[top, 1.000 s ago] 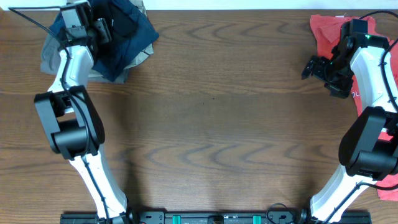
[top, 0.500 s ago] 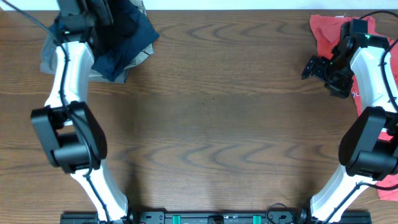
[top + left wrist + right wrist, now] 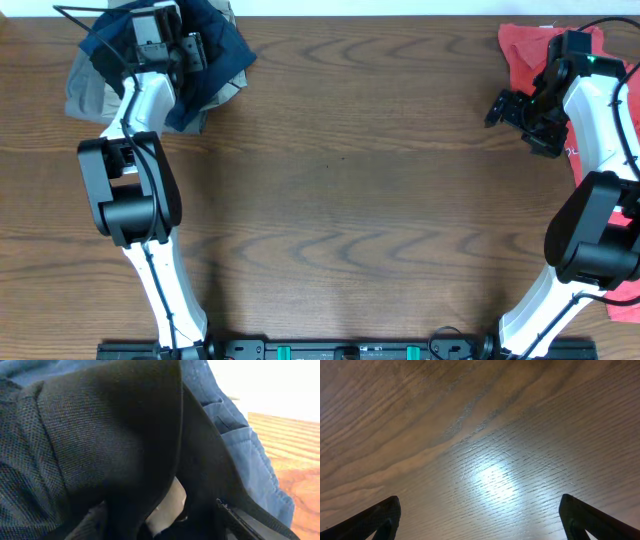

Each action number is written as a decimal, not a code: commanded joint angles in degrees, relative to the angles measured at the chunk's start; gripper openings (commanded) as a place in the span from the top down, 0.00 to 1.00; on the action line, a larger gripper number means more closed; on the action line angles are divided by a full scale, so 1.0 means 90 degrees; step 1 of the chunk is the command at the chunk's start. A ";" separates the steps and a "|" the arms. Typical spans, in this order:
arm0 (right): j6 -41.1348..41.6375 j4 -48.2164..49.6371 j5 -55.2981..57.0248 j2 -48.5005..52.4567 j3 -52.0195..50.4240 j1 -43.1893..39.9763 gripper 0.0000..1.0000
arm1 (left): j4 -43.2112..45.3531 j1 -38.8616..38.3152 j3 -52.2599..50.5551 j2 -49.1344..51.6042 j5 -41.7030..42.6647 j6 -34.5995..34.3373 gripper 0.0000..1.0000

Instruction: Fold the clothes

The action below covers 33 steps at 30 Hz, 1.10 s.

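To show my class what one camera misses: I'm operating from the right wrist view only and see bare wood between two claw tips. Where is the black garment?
Observer: The black garment lies bunched at the far left corner of the table, with navy fabric beside it.
Operator: Is the left claw near it?
Observer: Yes, the left claw is right over it; its camera is filled with black mesh.
Operator: Anything near my arm?
Observer: A coral-red shirt lies at the far right corner, close to the open right claw.
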 commanded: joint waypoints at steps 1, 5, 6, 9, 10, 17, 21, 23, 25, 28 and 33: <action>-0.0053 -0.0002 0.0066 0.0051 0.0104 -0.0005 0.01 | -0.0165 -0.0007 0.0000 -0.0272 0.0204 0.0304 0.32; -0.0053 -0.0002 0.0066 0.0051 0.0104 -0.0005 0.01 | -0.0299 0.0007 0.0000 -0.0860 0.0155 0.0364 0.29; -0.0053 -0.0002 0.0066 0.0051 0.0104 -0.0005 0.01 | -0.0304 0.0015 0.0000 -0.1015 0.0155 0.0364 0.26; -0.0053 -0.0002 0.0066 0.0051 0.0104 -0.0005 0.01 | -0.0296 0.0080 0.0000 -0.1411 0.0153 0.0364 0.22; -0.0053 -0.0002 0.0066 0.0051 0.0104 -0.0005 0.01 | -0.0296 0.0119 0.0000 -0.1496 0.0153 0.0364 0.21; -0.0053 -0.0002 0.0066 0.0051 0.0104 -0.0005 0.01 | -0.0544 0.0551 -0.0002 -0.1467 -0.0903 0.0364 0.19; -0.0053 -0.0002 0.0066 0.0051 0.0104 -0.0005 0.01 | -0.0818 0.0901 -0.0002 -0.1166 -0.0867 0.0362 0.19; -0.0053 -0.0002 0.0066 0.0051 0.0104 -0.0005 0.01 | -0.0916 0.1025 -0.0002 -0.0981 -0.0852 0.0359 0.19; -0.0053 -0.0002 0.0066 0.0051 0.0104 -0.0005 0.01 | -0.0998 0.1110 -0.0002 -0.0780 -0.0828 0.0359 0.19; -0.0053 -0.0002 0.0066 0.0051 0.0104 -0.0005 0.01 | -0.1144 0.1190 -0.0002 -0.0459 -0.0826 0.0359 0.18; -0.0053 -0.0002 0.0066 0.0051 0.0104 -0.0005 0.01 | -0.1299 0.1214 0.0000 -0.0308 -0.0826 0.0355 0.18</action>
